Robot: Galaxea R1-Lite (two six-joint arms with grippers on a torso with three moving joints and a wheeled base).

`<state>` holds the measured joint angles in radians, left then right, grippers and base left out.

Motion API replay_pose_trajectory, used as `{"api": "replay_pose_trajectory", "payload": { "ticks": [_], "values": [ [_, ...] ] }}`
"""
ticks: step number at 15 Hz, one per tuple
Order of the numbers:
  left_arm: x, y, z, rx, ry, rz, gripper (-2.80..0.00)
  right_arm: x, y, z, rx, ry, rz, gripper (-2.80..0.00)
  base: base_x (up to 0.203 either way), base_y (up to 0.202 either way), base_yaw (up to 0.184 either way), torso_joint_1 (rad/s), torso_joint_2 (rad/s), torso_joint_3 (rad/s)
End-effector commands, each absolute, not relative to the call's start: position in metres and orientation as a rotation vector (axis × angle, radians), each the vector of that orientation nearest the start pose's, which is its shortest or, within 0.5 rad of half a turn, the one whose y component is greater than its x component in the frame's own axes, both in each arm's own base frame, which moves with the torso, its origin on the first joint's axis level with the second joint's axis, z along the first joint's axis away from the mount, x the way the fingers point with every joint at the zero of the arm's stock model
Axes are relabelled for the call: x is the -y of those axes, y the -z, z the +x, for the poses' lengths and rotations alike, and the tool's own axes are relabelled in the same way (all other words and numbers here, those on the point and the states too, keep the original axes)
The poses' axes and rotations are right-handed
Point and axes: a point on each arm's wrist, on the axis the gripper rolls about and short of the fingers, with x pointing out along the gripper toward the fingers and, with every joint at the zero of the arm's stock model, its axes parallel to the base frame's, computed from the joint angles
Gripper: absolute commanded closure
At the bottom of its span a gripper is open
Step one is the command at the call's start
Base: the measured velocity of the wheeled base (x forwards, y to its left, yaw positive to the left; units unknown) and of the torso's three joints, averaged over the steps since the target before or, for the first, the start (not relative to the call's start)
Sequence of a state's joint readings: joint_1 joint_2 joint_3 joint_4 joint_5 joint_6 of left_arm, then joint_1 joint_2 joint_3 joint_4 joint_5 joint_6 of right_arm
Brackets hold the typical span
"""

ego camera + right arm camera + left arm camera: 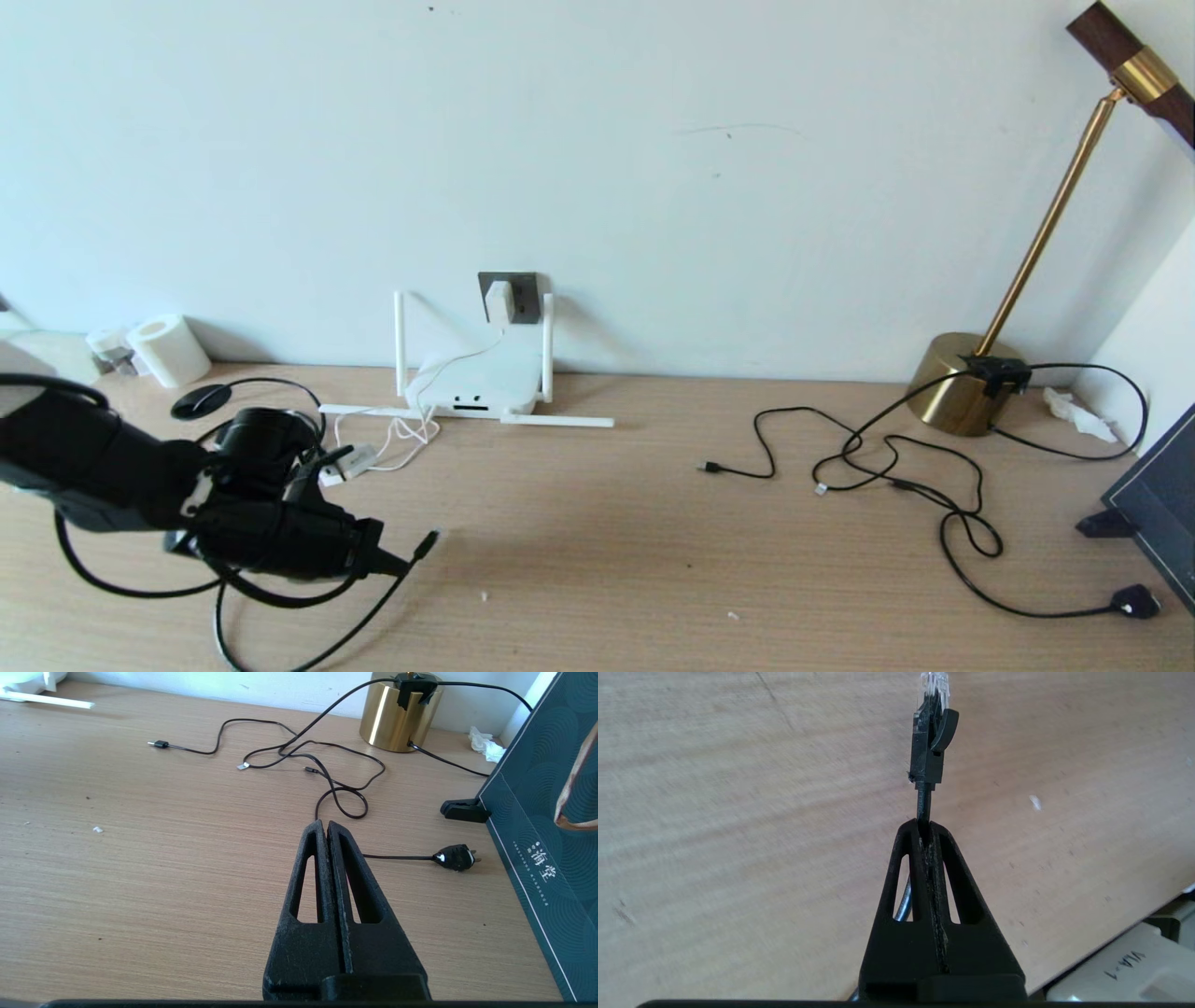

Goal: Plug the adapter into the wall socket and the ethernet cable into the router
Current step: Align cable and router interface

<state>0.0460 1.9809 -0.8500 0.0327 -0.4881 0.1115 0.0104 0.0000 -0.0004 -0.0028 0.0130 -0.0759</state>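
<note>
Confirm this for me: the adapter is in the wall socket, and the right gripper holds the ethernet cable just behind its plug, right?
Not quite: the left gripper holds the ethernet cable, as the left wrist view shows. The right gripper is shut on nothing. The adapter is in the wall socket.

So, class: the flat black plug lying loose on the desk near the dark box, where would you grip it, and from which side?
Grip the flat black plug across its body's narrow sides, coming from above. It lies flat on the desk, pins toward the dark box, cord trailing opposite, so both ends are poor holds.
</note>
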Motion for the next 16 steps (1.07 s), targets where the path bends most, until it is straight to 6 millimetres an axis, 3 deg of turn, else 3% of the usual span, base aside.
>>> {"api": "replay_pose_trajectory", "payload": {
  "ticks": [1,8,9,13,16],
  "values": [
    [-0.004,-0.043,0.307,-1.126,0.452,-0.219,0.0,0.0,-0.076,-0.023,0.004,-0.024,-0.077,0.0,0.0,0.0,0.0,0.0,0.0,0.0],
    [-0.003,-0.04,0.308,-1.131,0.448,-0.228,-0.08,0.0,-0.076,-0.023,0.005,-0.024,-0.078,0.0,0.0,0.0,0.0,0.0,0.0,0.0],
    [-0.003,-0.04,0.308,-1.131,0.449,-0.228,-2.8,0.0,-0.076,-0.023,0.004,-0.024,-0.077,0.0,0.0,0.0,0.0,0.0,0.0,0.0],
    [-0.003,-0.043,0.306,-1.118,0.45,-0.227,-2.8,0.0,-0.076,-0.023,0.004,-0.024,-0.077,0.0,0.0,0.0,0.0,0.0,0.0,0.0],
    [-0.002,-0.059,0.303,-1.018,0.453,-0.188,-2.8,0.0,-0.076,-0.023,0.004,-0.024,-0.077,0.0,0.0,0.0,0.0,0.0,0.0,0.0]
  ]
}}
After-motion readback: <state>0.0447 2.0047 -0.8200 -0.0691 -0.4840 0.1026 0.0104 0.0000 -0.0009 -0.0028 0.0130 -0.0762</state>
